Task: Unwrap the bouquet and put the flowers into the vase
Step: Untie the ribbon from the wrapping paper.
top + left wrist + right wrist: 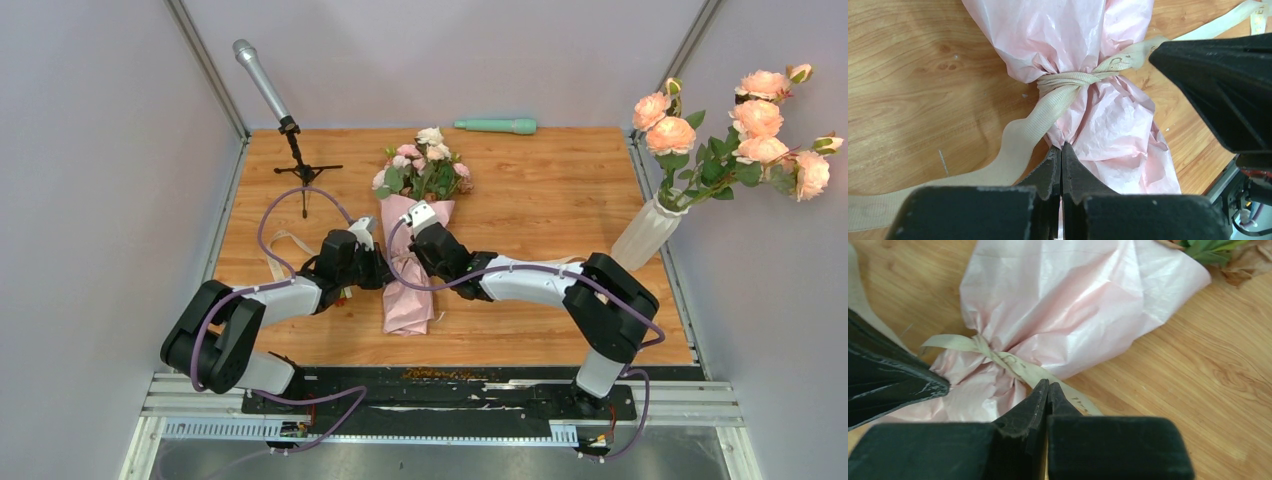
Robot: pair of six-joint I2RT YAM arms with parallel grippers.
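Note:
The bouquet (412, 255) lies in the middle of the table, its pink paper (1078, 30) tied by a cream ribbon (1068, 80). The flowers (424, 166) stick out of its far end. My left gripper (1061, 146) is shut, tips pinched on a fold of paper just below the knot. My right gripper (1048, 383) is shut on one ribbon tail (1013, 362), which runs taut from the knot into its finger (1218, 85). The other tail (1013, 160) lies loose on the wood. The ribbed white vase (645, 237) stands at the right edge.
Large peach roses (757, 135) on leafy branches fill the vase and lean out past the table's right edge. A microphone (262, 78) on a small stand is at the back left. A mint-green cylinder (497, 125) lies along the back edge of the table (560, 200).

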